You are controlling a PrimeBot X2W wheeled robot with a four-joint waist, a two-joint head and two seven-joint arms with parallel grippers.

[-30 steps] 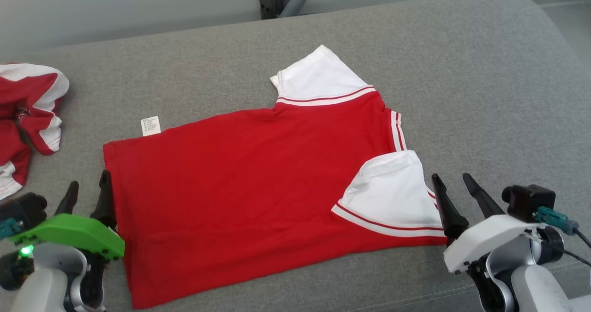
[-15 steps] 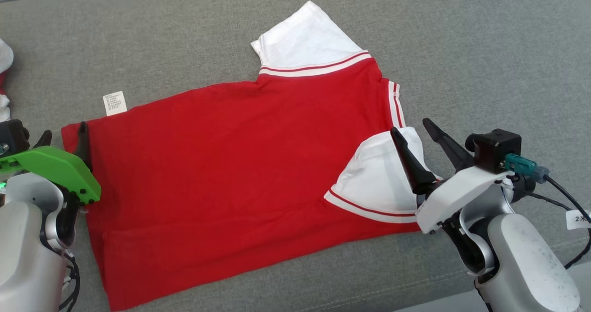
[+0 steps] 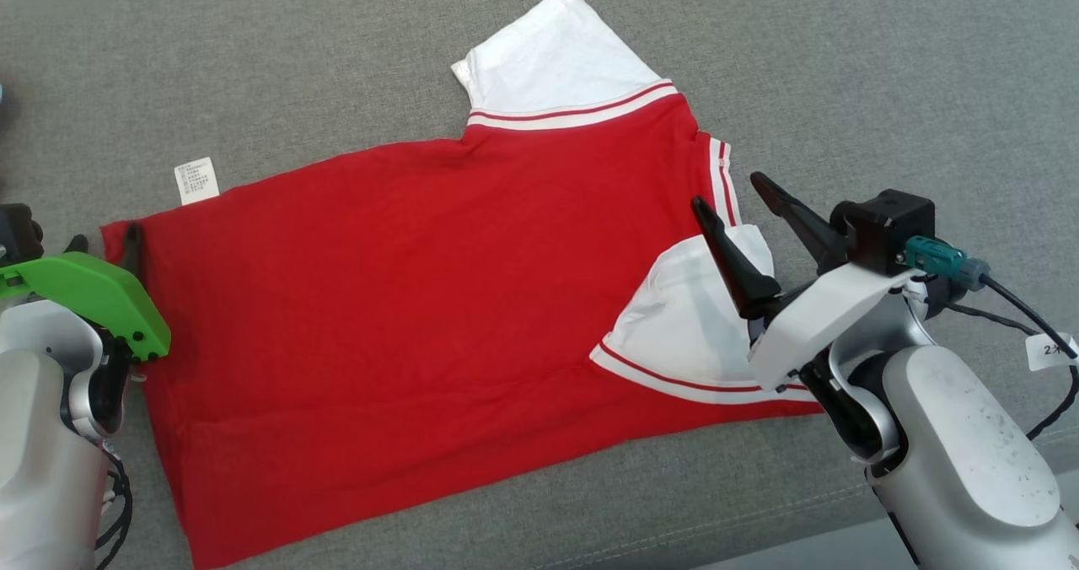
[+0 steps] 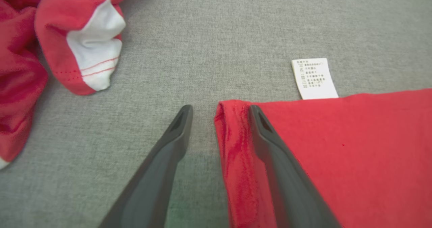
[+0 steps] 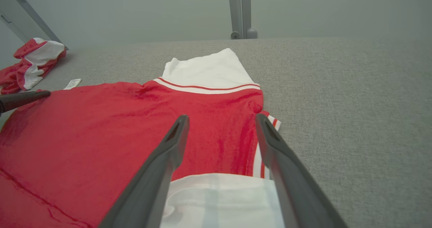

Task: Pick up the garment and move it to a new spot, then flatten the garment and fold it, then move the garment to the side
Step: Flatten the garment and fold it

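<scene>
Both wide, empty: left gripper [image 4: 220, 108] straddles shirt [image 3: 405, 283] corner, right gripper [image 3: 727, 190] above sleeve [image 3: 683, 325]; shirt flat, one sleeve folded, rest pending.

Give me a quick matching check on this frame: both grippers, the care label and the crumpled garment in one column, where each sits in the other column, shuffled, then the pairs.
1 left gripper
2 right gripper
3 care label
4 crumpled garment

A bunched on the grey surface, apart from the red shirt
B open, over the folded-in white sleeve
C open, straddling the hem corner
D flat, sticking out from the shirt's edge

Pairs: 1-C, 2-B, 3-D, 4-A.
</scene>
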